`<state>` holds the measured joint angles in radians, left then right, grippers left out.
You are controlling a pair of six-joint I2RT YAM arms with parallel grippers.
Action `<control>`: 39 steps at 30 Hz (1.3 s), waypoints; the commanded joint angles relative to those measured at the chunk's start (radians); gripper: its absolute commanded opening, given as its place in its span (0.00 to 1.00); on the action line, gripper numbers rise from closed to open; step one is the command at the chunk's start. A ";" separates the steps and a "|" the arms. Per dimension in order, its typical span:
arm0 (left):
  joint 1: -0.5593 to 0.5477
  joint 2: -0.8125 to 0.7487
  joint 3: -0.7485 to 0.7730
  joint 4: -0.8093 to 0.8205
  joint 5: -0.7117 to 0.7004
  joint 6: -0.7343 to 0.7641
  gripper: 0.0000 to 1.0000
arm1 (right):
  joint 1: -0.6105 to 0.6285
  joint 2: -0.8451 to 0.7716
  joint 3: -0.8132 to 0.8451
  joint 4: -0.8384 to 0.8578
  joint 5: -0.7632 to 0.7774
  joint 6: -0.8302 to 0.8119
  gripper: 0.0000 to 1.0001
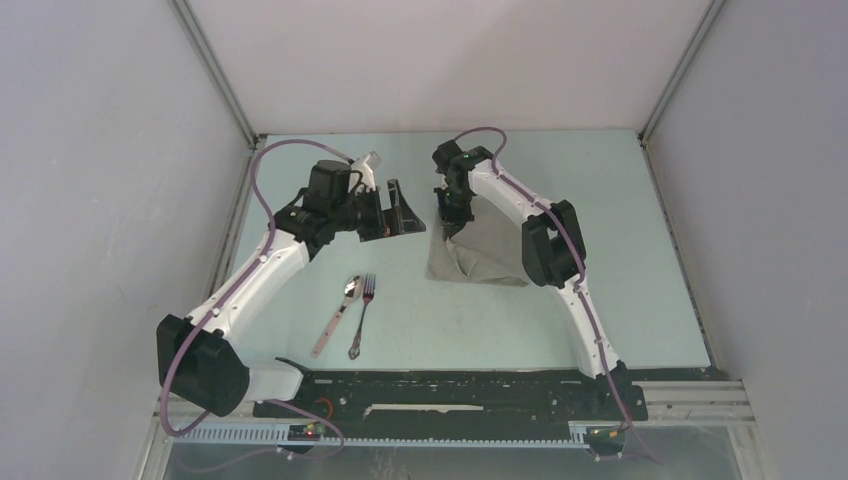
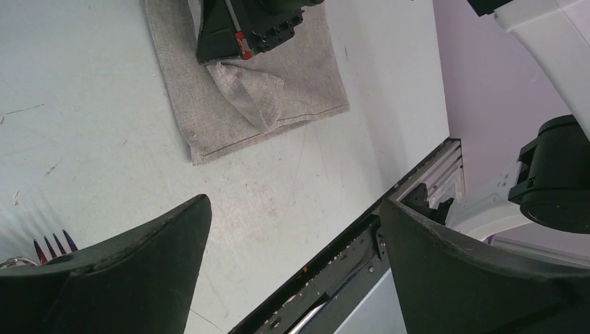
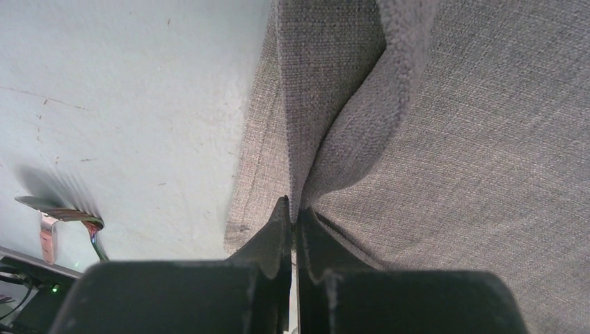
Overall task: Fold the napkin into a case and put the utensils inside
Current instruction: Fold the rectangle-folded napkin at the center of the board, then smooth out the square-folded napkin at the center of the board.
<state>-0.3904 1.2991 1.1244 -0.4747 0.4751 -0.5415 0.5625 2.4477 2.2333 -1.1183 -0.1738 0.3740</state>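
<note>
The grey napkin point(image 1: 482, 256) lies folded on the table right of centre; it also shows in the left wrist view point(image 2: 278, 97) and fills the right wrist view point(image 3: 459, 139). My right gripper point(image 1: 452, 224) is shut on a raised pinch of the napkin near its far left corner point(image 3: 295, 213). My left gripper point(image 1: 396, 210) is open and empty, held above the table just left of the napkin point(image 2: 296, 203). The spoon point(image 1: 338, 315) with a pale handle and the metal fork point(image 1: 362, 316) lie side by side on the table, near the left arm. The fork's tines point(image 2: 53, 245) show by my left finger.
The pale green table point(image 1: 620, 200) is enclosed by white walls at the back and sides. A black rail point(image 1: 450, 400) with the arm bases runs along the near edge. The right arm point(image 1: 545, 240) reaches over the napkin's right part.
</note>
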 commanded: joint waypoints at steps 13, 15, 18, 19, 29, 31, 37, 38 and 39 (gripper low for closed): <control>0.012 -0.040 -0.020 0.036 0.017 0.003 0.99 | -0.014 0.030 0.074 0.010 -0.094 0.045 0.32; 0.012 -0.040 -0.019 0.036 0.013 0.006 0.99 | -0.018 0.000 0.061 0.022 -0.138 0.051 0.43; 0.012 -0.040 -0.021 0.036 0.005 0.011 0.99 | -0.032 -0.103 -0.018 0.066 -0.189 0.054 0.53; 0.012 -0.038 -0.021 0.036 0.002 0.012 0.99 | -0.040 -0.142 -0.055 0.081 -0.207 0.049 0.55; 0.011 0.010 -0.031 0.039 -0.010 0.008 0.99 | -0.178 -0.543 -0.787 0.550 -0.465 0.058 0.64; 0.012 0.021 -0.033 0.039 -0.013 0.007 0.99 | -0.198 -0.566 -0.880 0.617 -0.475 0.072 0.65; 0.012 0.030 -0.034 0.039 -0.035 0.013 0.99 | -0.212 -0.507 -0.960 0.721 -0.475 0.088 0.60; 0.012 0.031 -0.035 0.037 -0.042 0.015 0.99 | -0.208 -0.494 -0.960 0.736 -0.480 0.095 0.58; 0.012 0.032 -0.035 0.035 -0.048 0.017 0.99 | -0.205 -0.484 -0.959 0.750 -0.481 0.101 0.56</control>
<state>-0.3893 1.3346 1.0935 -0.4652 0.4580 -0.5411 0.3378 1.9400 1.2644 -0.5098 -0.6155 0.4416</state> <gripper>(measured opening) 0.992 0.591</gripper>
